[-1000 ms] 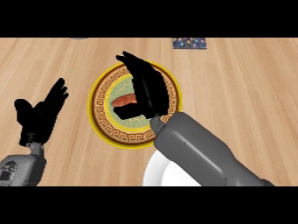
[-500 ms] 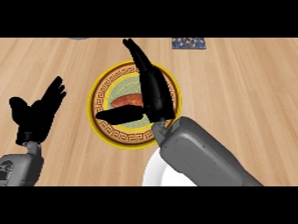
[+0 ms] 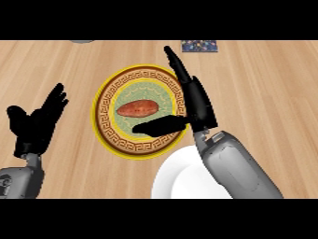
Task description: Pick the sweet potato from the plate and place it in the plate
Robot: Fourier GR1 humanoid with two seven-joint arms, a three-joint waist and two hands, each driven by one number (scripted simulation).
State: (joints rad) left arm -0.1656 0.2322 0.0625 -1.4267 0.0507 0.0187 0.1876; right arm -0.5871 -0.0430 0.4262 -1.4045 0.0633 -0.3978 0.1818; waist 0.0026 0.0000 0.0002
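A reddish-brown sweet potato [image 3: 136, 109] lies in the middle of an ornate yellow-rimmed plate [image 3: 107, 122] with a green centre. My right hand [image 3: 197, 106] hovers over the plate's right rim, open, its fingers straight and pointing away, the thumb [image 3: 158, 126] stretched left just below the sweet potato without touching it. A plain white plate [image 3: 175, 173] sits near the lower edge, partly hidden under my right forearm. My left hand [image 3: 36, 122] rests open at the left, fingers up, apart from both plates.
A dark patterned object [image 3: 199, 45] lies at the far edge of the wooden counter, above the ornate plate. A small grey thing [image 3: 83, 41] peeks in at the top left.
My right hand has shifted right and off the sweet potato, which now shows fully. The fingers have straightened and the thumb has swung out below it. The left hand has stayed still.
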